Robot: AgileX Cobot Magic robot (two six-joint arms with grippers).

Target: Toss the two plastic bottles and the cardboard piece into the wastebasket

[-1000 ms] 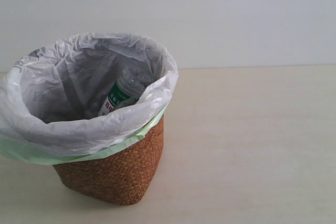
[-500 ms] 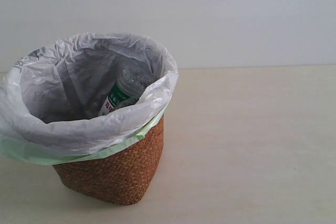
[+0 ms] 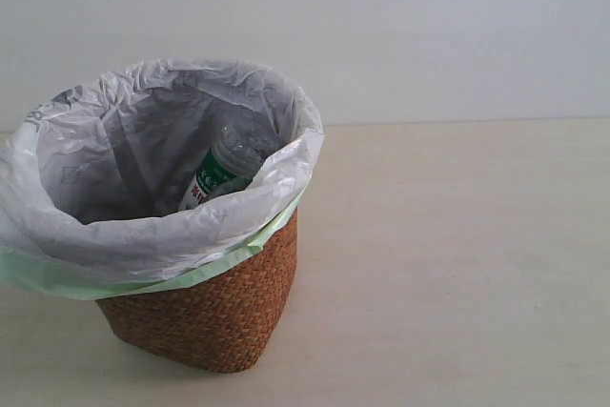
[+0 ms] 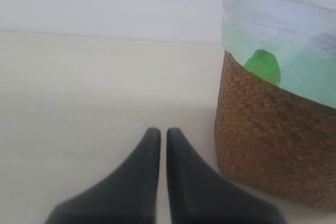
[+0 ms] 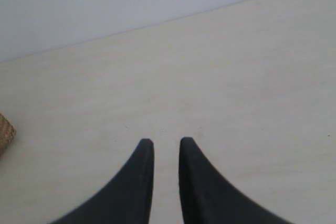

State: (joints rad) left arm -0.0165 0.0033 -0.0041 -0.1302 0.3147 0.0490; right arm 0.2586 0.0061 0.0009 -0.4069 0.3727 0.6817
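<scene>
The brown wicker wastebasket [image 3: 205, 316] stands at the left, lined with a crinkled white bag with a pale green edge. Inside it a clear bottle with a green-and-white label [image 3: 214, 176] leans against the liner. The red-label bottle and the cardboard piece are out of view. Neither gripper appears in the exterior view. My left gripper [image 4: 163, 131] is shut and empty, well above the table beside the wastebasket [image 4: 268, 140]. My right gripper [image 5: 166, 141] holds nothing, with only a narrow gap between its fingers; a corner of the wastebasket [image 5: 4, 132] shows at the frame edge.
The pale beige table [image 3: 457, 264] stretches right of the basket, with a plain white wall [image 3: 429, 26] behind it. A green patch [image 4: 262, 66] shows through the bag's overhang.
</scene>
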